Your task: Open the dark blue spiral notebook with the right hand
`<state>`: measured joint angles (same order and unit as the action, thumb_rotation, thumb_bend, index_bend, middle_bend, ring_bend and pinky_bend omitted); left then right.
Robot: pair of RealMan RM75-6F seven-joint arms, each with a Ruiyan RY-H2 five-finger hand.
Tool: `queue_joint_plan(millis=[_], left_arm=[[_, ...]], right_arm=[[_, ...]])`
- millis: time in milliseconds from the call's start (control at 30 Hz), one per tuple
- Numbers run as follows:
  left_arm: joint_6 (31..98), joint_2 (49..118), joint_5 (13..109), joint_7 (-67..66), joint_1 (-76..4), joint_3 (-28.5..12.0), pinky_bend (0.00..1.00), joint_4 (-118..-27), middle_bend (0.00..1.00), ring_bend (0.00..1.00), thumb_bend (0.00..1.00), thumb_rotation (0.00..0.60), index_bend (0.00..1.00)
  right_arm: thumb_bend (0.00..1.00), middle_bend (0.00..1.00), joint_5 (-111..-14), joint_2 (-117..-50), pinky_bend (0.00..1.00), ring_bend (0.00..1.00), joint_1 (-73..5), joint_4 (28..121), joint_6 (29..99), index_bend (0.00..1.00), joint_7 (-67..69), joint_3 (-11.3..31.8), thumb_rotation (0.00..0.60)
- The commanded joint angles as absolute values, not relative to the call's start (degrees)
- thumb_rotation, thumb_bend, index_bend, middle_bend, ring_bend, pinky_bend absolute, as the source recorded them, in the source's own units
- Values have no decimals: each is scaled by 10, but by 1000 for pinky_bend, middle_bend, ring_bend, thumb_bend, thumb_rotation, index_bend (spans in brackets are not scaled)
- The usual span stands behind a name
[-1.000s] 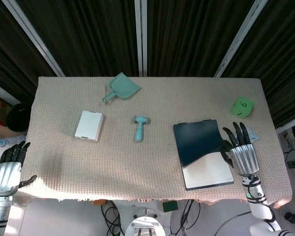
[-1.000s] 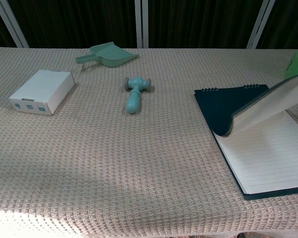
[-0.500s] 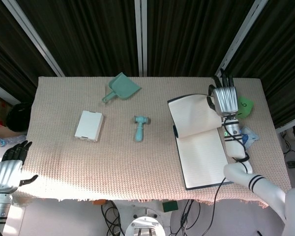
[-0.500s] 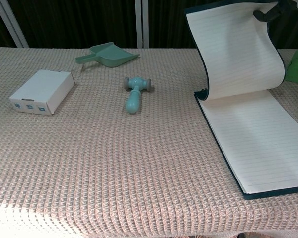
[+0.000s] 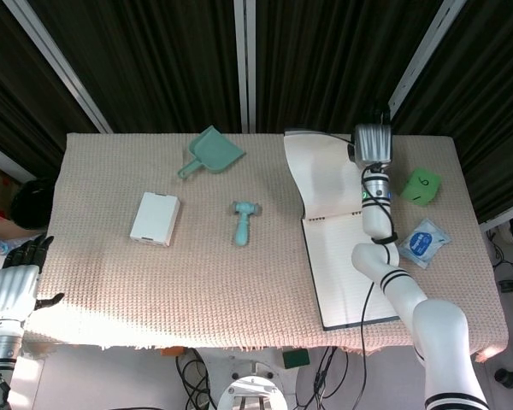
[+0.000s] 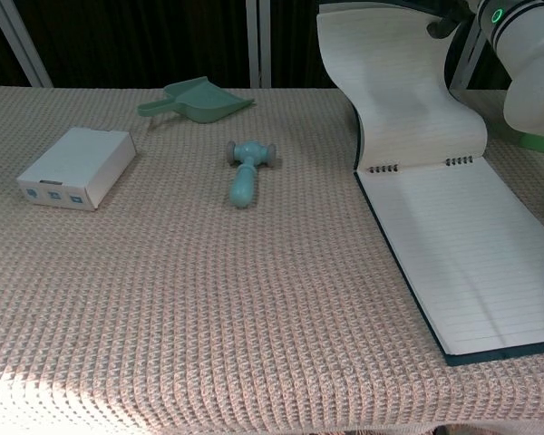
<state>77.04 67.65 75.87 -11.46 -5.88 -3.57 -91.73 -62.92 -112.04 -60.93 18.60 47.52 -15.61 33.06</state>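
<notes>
At the bench's left edge is the open, empty left robot hand [image 5: 8, 286]; right robot hand [image 5: 373, 141] holds the notebook [image 5: 346, 256] cover, fingers hidden.

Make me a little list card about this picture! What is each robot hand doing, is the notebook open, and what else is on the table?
notebook: open, lined page showing, cover lifted up past the spiral
right robot hand: at the raised cover's top edge, holding it
left robot hand: off the table's left edge, holding nothing
other things: white box, teal toy hammer, green dustpan, green block, blue packet
</notes>
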Motion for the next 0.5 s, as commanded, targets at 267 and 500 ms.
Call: queue_joint_plan(millis=[267,500], left_arm=[[781,674,763,-106,-56,-33,123,-917,60,65,60,600,32],[789,676,771,-96,-54,-31,123,-911,60,65,60,600,32]], right_arm=[[127,0,-670,-1083,0,0,-560,264,534,0,-70,272,600],[157,0,-720,-944,0,0,-369,582,694,0,-69,180,600]])
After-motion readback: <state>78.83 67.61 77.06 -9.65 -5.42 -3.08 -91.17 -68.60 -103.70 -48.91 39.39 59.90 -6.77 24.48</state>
